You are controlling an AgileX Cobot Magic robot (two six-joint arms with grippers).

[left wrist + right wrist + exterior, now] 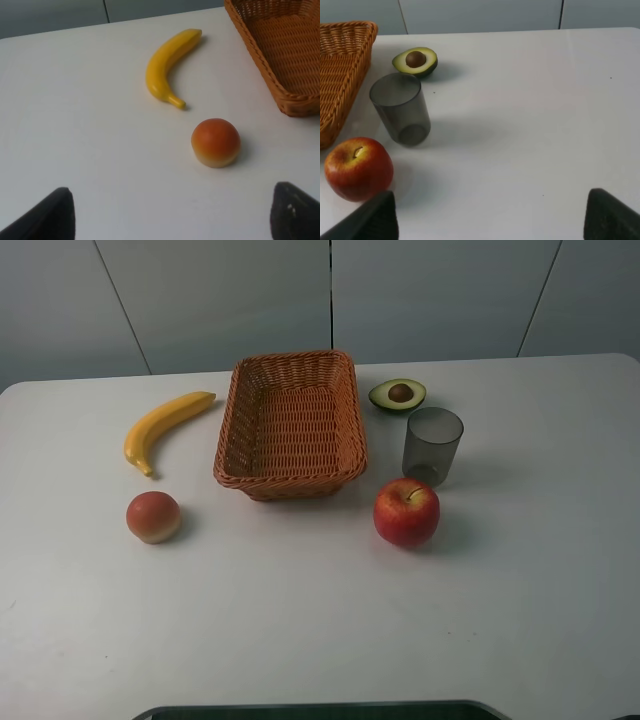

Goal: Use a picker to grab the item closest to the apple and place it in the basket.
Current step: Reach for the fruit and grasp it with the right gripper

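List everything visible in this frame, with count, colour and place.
table: one, white, under everything
basket: one, brown wicker, centre, empty
banana: one, yellow, left of the basket
round fruit: one, orange-red, in front of the banana
apple: one, red, off the basket's near right corner
tumbler: one, clear grey, upright, just behind the apple
avocado half: one, green with brown pit, behind the tumbler
left gripper: one, black, open, holding nothing, high above the table
right gripper: one, black, open, holding nothing, high above the table
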